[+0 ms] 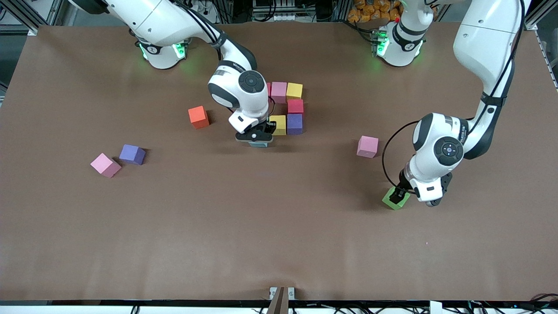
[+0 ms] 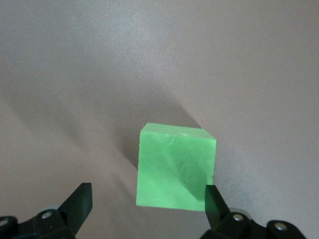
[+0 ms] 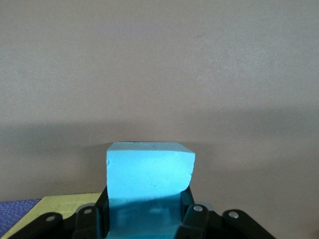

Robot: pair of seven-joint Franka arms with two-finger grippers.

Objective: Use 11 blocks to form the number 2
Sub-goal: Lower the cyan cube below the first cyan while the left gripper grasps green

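Note:
My right gripper point(image 1: 258, 138) is shut on a light blue block point(image 1: 260, 144), low over the table beside the group's nearer yellow block point(image 1: 278, 124); the right wrist view shows the light blue block point(image 3: 149, 172) between the jaws of that gripper point(image 3: 149, 214). The group holds pink point(image 1: 279, 91), yellow point(image 1: 294, 90), red point(image 1: 295, 106) and purple point(image 1: 294, 124) blocks; my arm partly hides a red one point(image 1: 269, 89). My left gripper point(image 1: 398, 195) is open above the green block point(image 1: 394, 201). In the left wrist view the green block point(image 2: 177, 169) lies beyond the fingers of that gripper point(image 2: 147, 201), close to one fingertip point(image 2: 213, 198).
An orange cube point(image 1: 199, 117) lies toward the right arm's end from the group. A purple block point(image 1: 132, 154) and a pink block point(image 1: 105, 165) lie together farther that way. Another pink block point(image 1: 367, 146) lies between the group and the green block.

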